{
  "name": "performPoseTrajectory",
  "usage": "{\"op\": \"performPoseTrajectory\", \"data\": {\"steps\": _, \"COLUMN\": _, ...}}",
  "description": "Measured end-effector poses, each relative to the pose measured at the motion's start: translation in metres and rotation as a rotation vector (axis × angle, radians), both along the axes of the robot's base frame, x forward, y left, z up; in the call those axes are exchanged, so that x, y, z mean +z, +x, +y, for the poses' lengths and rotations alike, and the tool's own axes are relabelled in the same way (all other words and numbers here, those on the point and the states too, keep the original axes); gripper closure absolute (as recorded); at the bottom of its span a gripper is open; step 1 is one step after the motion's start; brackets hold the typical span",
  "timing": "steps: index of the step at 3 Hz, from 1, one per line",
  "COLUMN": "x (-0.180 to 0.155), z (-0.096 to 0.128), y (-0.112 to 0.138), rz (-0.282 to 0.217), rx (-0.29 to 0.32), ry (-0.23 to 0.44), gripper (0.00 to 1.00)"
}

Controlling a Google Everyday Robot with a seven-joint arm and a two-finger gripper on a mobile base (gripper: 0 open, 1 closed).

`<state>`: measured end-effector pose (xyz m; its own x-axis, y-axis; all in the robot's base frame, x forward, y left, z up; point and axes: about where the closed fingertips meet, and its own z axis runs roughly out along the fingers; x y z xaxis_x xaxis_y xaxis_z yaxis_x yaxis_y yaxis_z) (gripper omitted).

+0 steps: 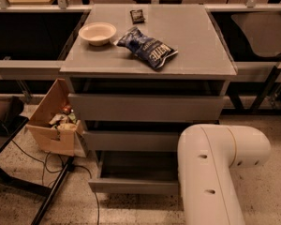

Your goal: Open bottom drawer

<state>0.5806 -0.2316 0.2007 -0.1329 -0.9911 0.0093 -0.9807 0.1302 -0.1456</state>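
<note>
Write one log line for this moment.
bottom drawer: pulled out | gripper: not in view | arm: right of drawer | on cabinet: bowl, chip bag

Three drawers (145, 108) (131, 141) (133, 186), one bowl (97, 33), one chip bag (147, 48).

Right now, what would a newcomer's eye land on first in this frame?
The bulky white robot arm link fills the lower right foreground; the end effector is out of view. Beside it, the bottom drawer, lowest of three grey ones, stands pulled out with its shallow tray showing. On top of the grey cabinet lie a blue chip bag and a pale bowl.
</note>
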Motion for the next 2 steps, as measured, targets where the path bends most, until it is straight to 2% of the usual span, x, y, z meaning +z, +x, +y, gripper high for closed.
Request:
{"op": "performPoseTrajectory", "data": {"steps": 1, "x": 0.0, "z": 0.0, "y": 0.0, "rz": 0.0, "rx": 0.0, "ry": 0.0, "gripper": 0.0}}
{"op": "performPoseTrajectory", "data": {"steps": 2, "x": -0.0031, "z": 0.0008, "y": -0.0039, "rz": 0.005, "rx": -0.003, "ry": 0.015, "gripper": 0.0}}
